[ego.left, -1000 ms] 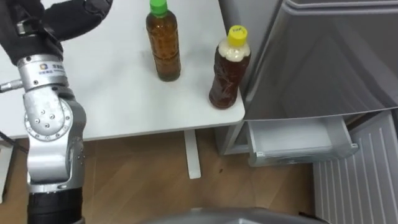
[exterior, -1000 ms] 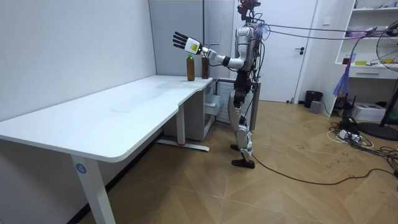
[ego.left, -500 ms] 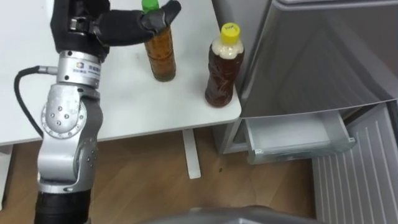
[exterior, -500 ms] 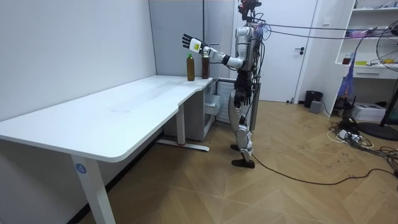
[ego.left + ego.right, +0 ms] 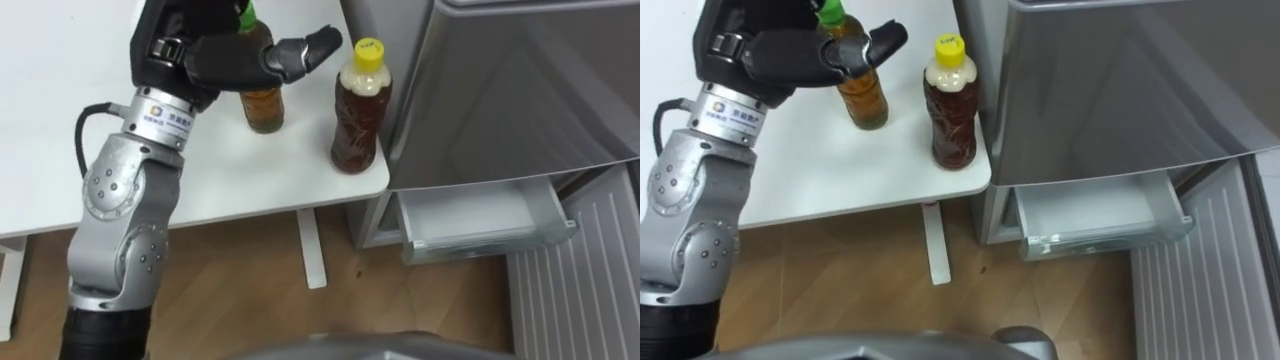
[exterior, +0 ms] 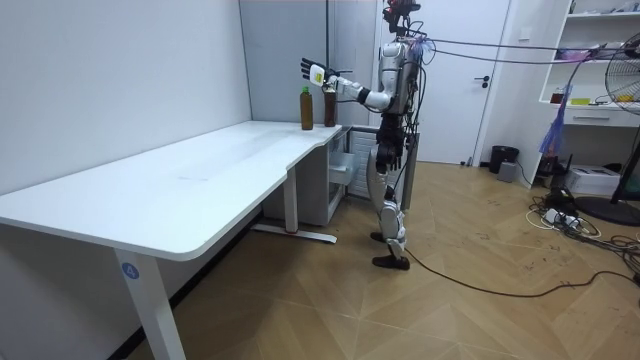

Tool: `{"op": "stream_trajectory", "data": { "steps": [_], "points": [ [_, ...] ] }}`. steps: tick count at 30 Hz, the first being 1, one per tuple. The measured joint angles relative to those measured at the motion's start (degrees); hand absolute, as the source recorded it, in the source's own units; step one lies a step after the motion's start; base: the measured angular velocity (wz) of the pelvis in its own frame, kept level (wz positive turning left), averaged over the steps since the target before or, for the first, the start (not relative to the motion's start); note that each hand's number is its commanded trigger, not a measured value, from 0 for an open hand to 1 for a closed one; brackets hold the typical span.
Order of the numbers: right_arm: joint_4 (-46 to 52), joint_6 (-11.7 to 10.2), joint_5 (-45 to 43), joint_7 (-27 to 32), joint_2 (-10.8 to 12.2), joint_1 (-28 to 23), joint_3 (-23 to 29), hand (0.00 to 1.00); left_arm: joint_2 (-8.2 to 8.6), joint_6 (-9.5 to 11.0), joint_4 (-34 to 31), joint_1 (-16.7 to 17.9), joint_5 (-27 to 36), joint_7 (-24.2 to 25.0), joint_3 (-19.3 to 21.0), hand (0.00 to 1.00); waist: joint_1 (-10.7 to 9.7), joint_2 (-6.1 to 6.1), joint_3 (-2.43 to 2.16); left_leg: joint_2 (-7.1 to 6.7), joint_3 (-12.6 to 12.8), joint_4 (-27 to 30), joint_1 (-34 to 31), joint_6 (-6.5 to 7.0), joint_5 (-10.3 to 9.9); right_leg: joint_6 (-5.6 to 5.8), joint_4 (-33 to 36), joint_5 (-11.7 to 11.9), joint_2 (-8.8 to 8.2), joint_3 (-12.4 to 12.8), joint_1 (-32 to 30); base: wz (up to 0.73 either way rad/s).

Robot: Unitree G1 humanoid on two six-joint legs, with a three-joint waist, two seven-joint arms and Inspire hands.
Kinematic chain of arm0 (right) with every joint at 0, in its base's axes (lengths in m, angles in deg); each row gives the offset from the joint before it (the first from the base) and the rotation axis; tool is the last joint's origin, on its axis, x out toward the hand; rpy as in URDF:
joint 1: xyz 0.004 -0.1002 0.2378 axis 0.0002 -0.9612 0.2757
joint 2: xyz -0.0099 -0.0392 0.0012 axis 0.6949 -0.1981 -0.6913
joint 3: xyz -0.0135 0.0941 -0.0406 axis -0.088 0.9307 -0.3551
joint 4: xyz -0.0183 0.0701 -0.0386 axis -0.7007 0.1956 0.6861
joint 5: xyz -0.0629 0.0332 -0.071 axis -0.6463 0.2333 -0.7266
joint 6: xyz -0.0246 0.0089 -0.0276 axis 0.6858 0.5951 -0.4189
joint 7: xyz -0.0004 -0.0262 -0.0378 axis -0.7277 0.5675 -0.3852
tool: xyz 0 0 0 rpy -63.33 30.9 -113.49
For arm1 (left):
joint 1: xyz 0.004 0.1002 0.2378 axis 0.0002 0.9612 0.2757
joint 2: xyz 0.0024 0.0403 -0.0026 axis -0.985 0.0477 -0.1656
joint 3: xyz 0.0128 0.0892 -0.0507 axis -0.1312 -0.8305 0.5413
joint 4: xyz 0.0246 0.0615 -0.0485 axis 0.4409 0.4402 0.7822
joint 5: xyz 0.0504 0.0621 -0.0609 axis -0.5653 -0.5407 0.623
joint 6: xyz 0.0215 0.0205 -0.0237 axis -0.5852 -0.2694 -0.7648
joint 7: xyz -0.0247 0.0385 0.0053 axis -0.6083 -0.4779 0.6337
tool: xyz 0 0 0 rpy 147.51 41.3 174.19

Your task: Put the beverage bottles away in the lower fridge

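1. Green-cap bottle (image 5: 263, 108): upright on the white worktop (image 5: 40, 90), nr the corner next to the fridge (image 5: 520, 90). Amber drink inside. The left hand hides its cap & neck in part in both eye views.
2. Yellow-cap bottle (image 5: 360, 115): upright, just beside the green-cap bottle on the robot's right, w/ a gap btw them. It sits closest to the worktop corner & the fridge wall. Darker brown drink, pale layer under the cap.
3. Left hand (image 5: 225, 55): open & holding nothing, w/ relaxed fingers and the thumb sticking out toward the yellow cap. In the room view it hangs above the two bottles, arm stretched out over the worktop. Can't tell from the eye views whether it touches the green-cap bottle.
4. Right hand (image 6: 385, 150): low by the robot's side in the room view, too small to tell its state.
5. In the way: the yellow-cap bottle stands btw the green-cap bottle and the fridge.
6. Fridge: grey, right against the worktop's end. Upper door is closed. The lower part is open, showing a white drawer (image 5: 470, 220) below worktop level. The ribbed inside of the lower door (image 5: 580, 280) swings out at lower right.
7. Below: a white worktop leg (image 5: 312, 250) on a wood floor (image 5: 250, 290).
8. Room view: the robot stands at the worktop's far end, beside the fridge. A fan (image 6: 630, 60) & shelf (image 6: 600, 20) are close together on the room view's right.
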Motion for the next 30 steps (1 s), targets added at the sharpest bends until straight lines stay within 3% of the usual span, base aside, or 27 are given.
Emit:
{"op": "stream_trajectory", "data": {
  "steps": [15,30],
  "points": [
    [0.0,0.78,0.07,-1.12,0.13,1.22,-0.07,0.0,0.0,-0.56,2.48,0.01,0.05,2.01,-1.7,0.0,-0.05,-0.05,0.02,0.44,1.28,-0.04,-0.14,0.0,0.0,-0.07,0.01,-0.04,0.16,0.23,-0.24,0.0],
    [0.12,1.36,0.05,-1.45,0.15,1.22,0.0,0.0,0.01,-3.28,7.64,0.04,-0.03,3.06,-2.29,0.0,-0.06,0.43,0.02,0.51,1.37,-0.02,-0.14,0.0,0.0,-0.13,0.13,-0.08,0.19,0.06,-0.26,0.0]
  ]
}}
